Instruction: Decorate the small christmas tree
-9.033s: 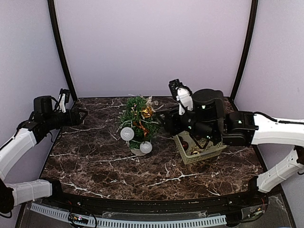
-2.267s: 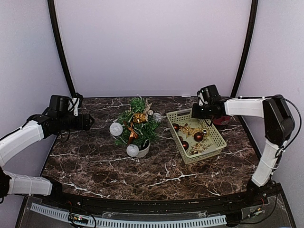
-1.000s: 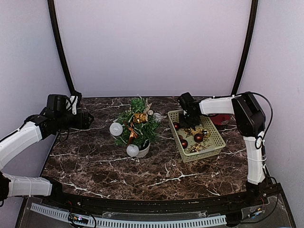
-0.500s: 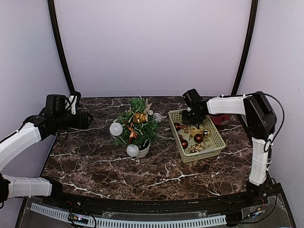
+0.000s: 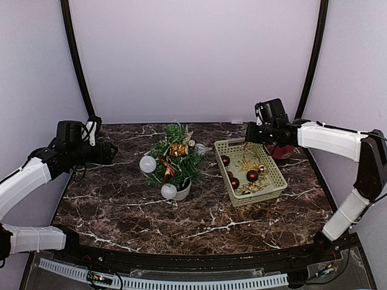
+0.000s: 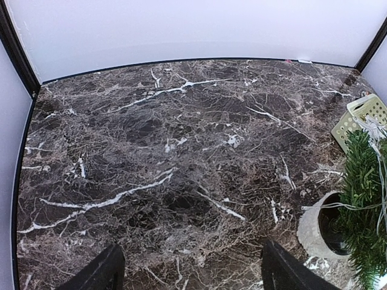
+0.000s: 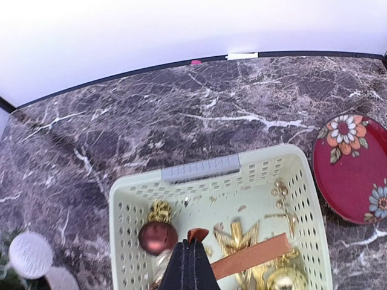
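Observation:
The small christmas tree (image 5: pixel 171 158) stands in its white pot (image 5: pixel 182 189) left of centre, hung with silver balls (image 5: pixel 147 164), a gold gift box and a copper ribbon. In the left wrist view the tree (image 6: pixel 364 199) shows at the right edge. My right gripper (image 5: pixel 250 138) hovers over the far end of the pale green basket (image 5: pixel 277 179). Seen from its wrist, the right gripper (image 7: pixel 193 243) is shut on the end of a copper-red ribbon (image 7: pixel 257 255) that trails down into the basket (image 7: pixel 199 168). My left gripper (image 5: pixel 109 151) is open above bare marble, left of the tree (image 6: pixel 190 275).
The basket holds dark red balls (image 7: pixel 158 237), a gold star (image 7: pixel 239 237) and gold sprigs. A red flowered plate (image 7: pixel 351 169) lies right of the basket near the back wall. Dark frame posts stand at both back corners.
My right gripper has shut on the ribbon in the basket and risen, moving back and to the right. The left arm has stayed put.

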Controlling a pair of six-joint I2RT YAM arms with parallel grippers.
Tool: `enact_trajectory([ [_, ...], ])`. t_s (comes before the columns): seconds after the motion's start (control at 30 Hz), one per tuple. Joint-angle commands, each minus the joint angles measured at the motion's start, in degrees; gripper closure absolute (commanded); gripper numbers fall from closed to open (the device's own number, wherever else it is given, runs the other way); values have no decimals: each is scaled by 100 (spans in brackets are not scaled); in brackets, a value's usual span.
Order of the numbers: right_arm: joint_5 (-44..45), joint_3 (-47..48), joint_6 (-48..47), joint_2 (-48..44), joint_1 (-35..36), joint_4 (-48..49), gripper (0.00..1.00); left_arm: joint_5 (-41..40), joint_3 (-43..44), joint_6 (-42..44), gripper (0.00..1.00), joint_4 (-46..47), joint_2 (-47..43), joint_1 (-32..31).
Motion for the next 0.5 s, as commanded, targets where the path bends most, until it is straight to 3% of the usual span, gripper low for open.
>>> enact_trajectory([
  [0.0, -101, -506, -189, -985, 37, 323, 100, 69, -66, 72, 20, 146, -86, 31],
  [0.13, 385, -1283, -391, -1620, 56, 796, 100, 177, -88, 47, 20, 190, -130, 31],
  [0.3, 299, -1573, -366, -1037, 163, 397, 100, 287, -92, 17, 20, 208, -148, 31],
  [0.47, -129, -2008, 12, -1750, 341, 919, 100, 271, -124, 10, 20, 251, -267, 30],
])
